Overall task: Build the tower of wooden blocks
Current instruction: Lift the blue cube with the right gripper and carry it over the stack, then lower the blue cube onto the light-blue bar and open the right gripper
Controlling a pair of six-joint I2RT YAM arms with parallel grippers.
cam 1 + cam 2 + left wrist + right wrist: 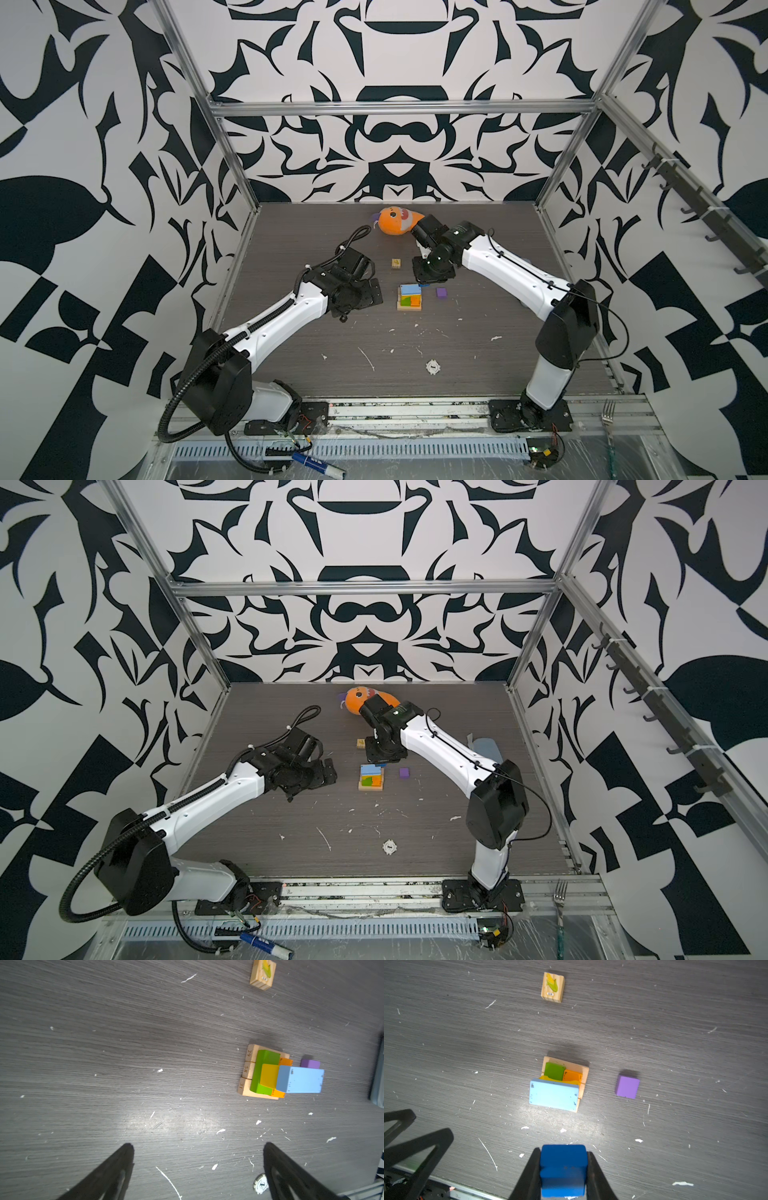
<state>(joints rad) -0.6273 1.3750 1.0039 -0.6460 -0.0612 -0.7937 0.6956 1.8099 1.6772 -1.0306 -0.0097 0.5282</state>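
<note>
In a top view: block tower stands mid-counter, light-blue brick uppermost, purple cube lying just beside it. Left wrist view: left pincer hangs empty, jaws wide apart, near the tower. Right wrist view: right pincer is clamped on a blue cube, apart from the tower.

Robotics lab test cell, aluminium frame, black-and-white patterned walls, scuffed grey table, arm-mounting rail at 6 o'clock.
</note>
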